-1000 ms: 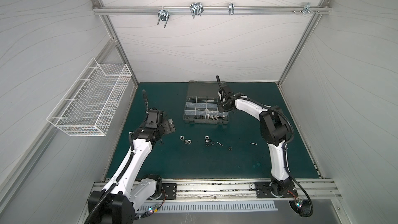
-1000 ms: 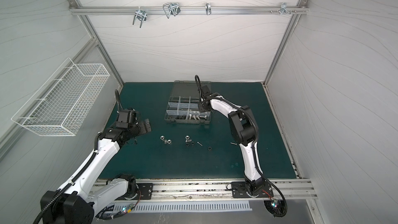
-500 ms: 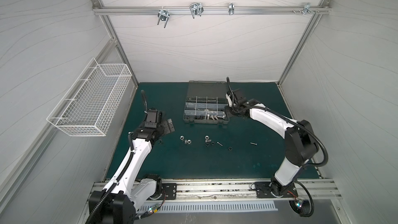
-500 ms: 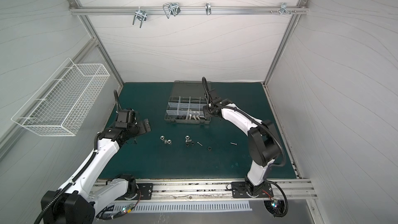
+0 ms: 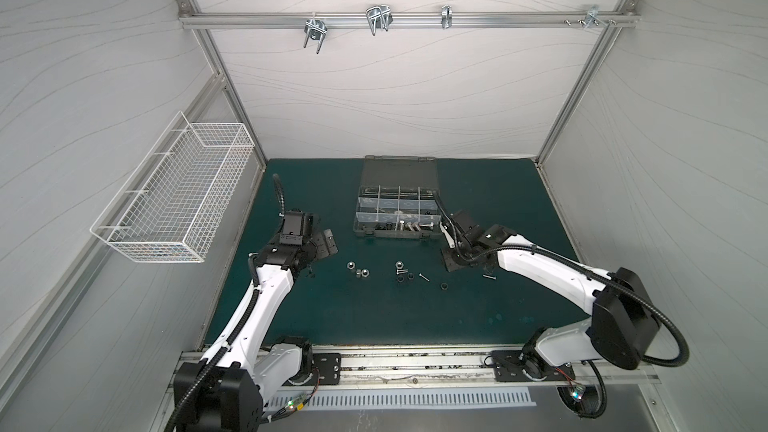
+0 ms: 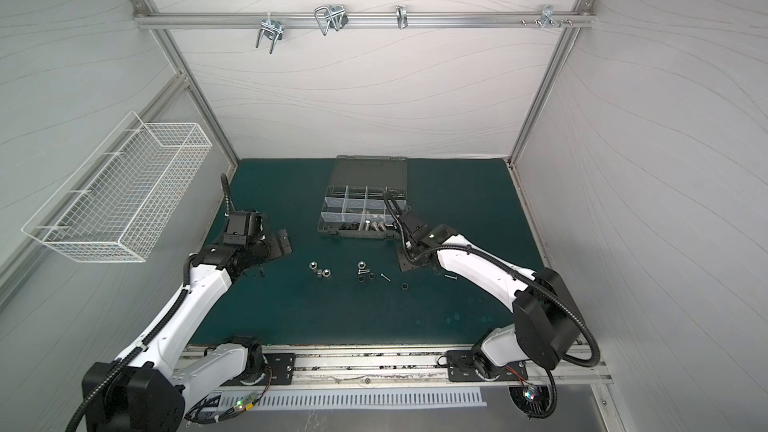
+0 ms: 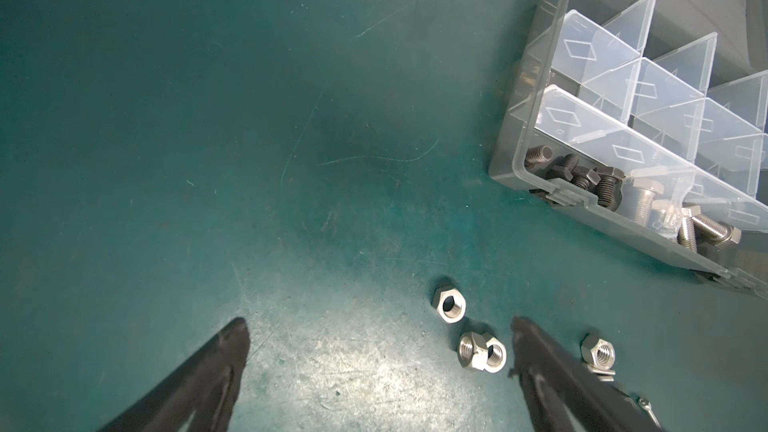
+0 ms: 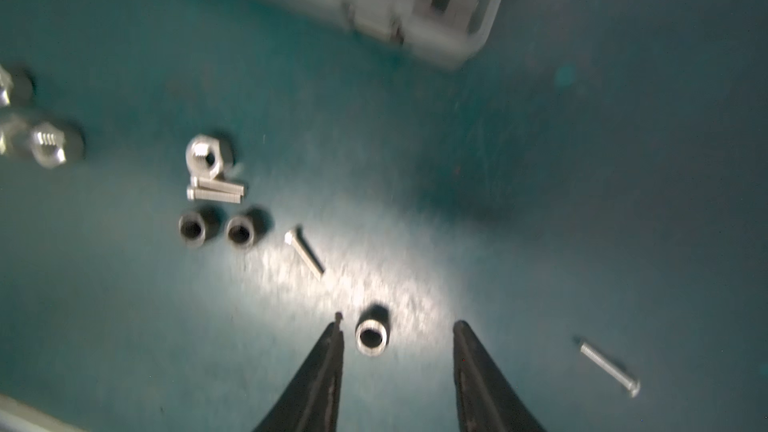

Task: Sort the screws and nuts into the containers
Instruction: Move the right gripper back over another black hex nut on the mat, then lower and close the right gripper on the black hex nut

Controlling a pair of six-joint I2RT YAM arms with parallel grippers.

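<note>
The grey organizer case (image 5: 390,235) (image 6: 353,236) lies open at the back of the mat. Silver and black bolts fill its front containers (image 7: 606,189). Loose silver hex nuts (image 5: 360,273) (image 7: 482,351), black ring nuts (image 5: 410,276) (image 8: 241,230) and thin screws (image 5: 424,276) (image 8: 305,255) lie in front of it. My left gripper (image 5: 326,243) (image 7: 378,326) hangs open and empty to the left of the nuts. Just right of the case's front corner, my right gripper (image 5: 452,261) (image 8: 399,324) is partly open above the mat. One ring nut (image 8: 371,336) shows between its fingers, untouched.
A white wire basket (image 5: 178,209) hangs on the left wall. Silver U-hooks (image 5: 378,20) hang from the overhead rail. Another thin screw (image 5: 489,277) (image 8: 609,367) lies beside the right arm. The case lid (image 5: 399,170) lies flat behind the compartments.
My right arm has swung from over the case to the right and forward, down toward the loose parts. The left arm has not moved.
</note>
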